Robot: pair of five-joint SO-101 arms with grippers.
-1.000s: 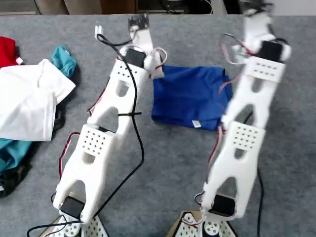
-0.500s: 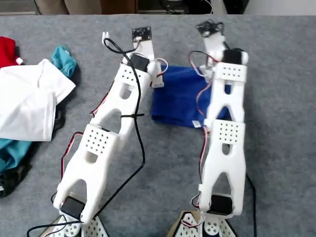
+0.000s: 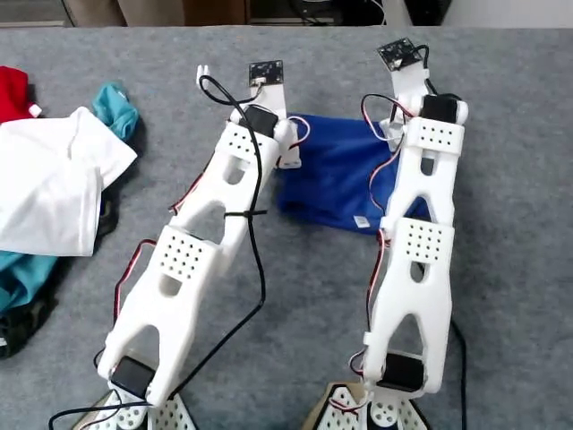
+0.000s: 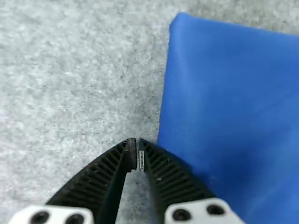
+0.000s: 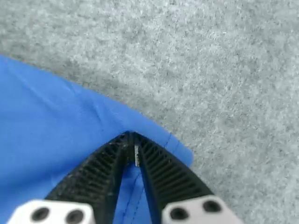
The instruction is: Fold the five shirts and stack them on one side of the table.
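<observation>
A folded blue shirt (image 3: 333, 175) lies on the grey table between my two arms. In the left wrist view my left gripper (image 4: 136, 145) is shut with nothing in it, over bare table just beside a side edge of the blue shirt (image 4: 233, 93). In the right wrist view my right gripper (image 5: 130, 138) is shut too, its tips low over a corner of the blue shirt (image 5: 51, 121). At the table's left side the other shirts lie in a loose pile: a white one (image 3: 54, 179) on top, with red (image 3: 12, 91), teal (image 3: 116, 106) and black (image 3: 20, 324) ones showing around it.
The left arm (image 3: 215, 206) and the right arm (image 3: 419, 206) stretch across the table's middle, each with loose cables. Grey tabletop (image 3: 519, 269) lies open to the right of the right arm and beyond the blue shirt.
The right arm swung left from the table's right side and settled over the blue shirt's far right corner. The left arm moved slightly lower, along the shirt's left edge.
</observation>
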